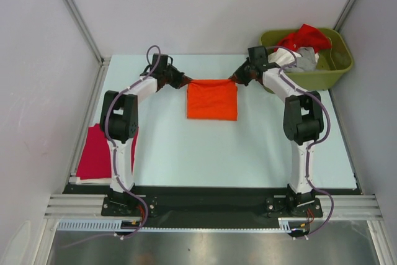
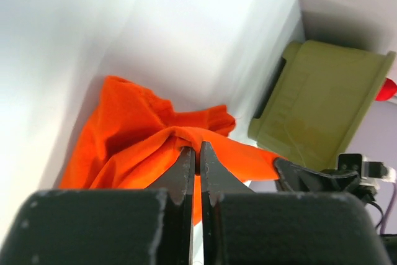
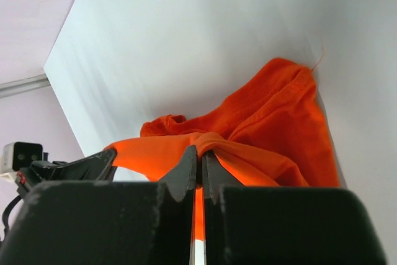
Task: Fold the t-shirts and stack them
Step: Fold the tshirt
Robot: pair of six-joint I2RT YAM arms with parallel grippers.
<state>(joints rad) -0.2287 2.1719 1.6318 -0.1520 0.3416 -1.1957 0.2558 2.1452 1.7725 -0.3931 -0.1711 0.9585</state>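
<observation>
An orange t-shirt [image 1: 212, 101] hangs as a folded rectangle at the far middle of the table, stretched between both arms. My left gripper [image 1: 187, 82] is shut on its upper left corner, and in the left wrist view the orange t-shirt [image 2: 124, 147] bunches over the pinched tips of the left gripper [image 2: 194, 148]. My right gripper [image 1: 233, 80] is shut on the upper right corner; the right wrist view shows the orange t-shirt [image 3: 267, 128] gathered at the closed tips of the right gripper [image 3: 200, 152]. A magenta-red t-shirt [image 1: 96, 152] lies flat at the table's left edge.
An olive-green bin [image 1: 332, 66] stands at the far right corner, holding a red tee [image 1: 305, 36] and white and grey cloth [image 1: 301, 58]. White walls close in the table on three sides. The bin [image 2: 322, 110] also shows in the left wrist view.
</observation>
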